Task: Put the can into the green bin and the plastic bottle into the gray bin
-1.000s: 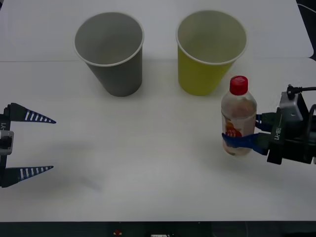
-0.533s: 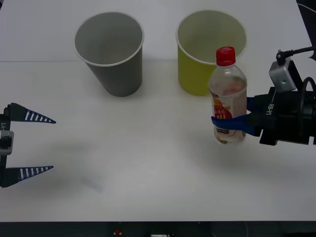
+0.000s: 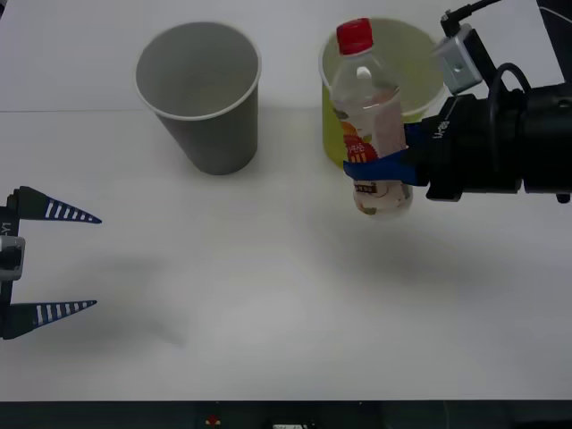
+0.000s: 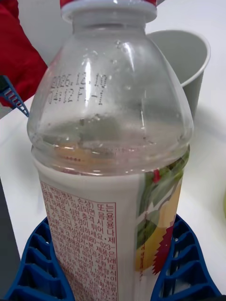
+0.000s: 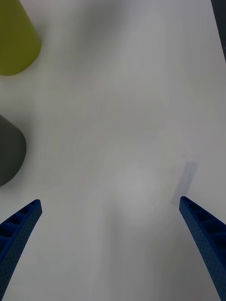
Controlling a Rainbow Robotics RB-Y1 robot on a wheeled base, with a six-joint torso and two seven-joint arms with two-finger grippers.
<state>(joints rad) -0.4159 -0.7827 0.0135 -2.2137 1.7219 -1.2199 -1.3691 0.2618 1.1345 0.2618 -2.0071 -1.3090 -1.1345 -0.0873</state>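
Right tool grips the plastic bottle above the counter; left tool waits open.

Nearest, at the left edge of the white counter (image 3: 268, 304), the left tool (image 3: 54, 261) rests with its blue fingers spread wide apart and nothing between them. Farther in, the right tool (image 3: 380, 170) is closed around the labelled lower part of the plastic bottle (image 3: 368, 121), which is lifted off the counter, a little tilted, red cap up, in front of the green bin (image 3: 353, 134). At the far side, the gray bin (image 3: 201, 94) stands upright beside the green bin, to its left.
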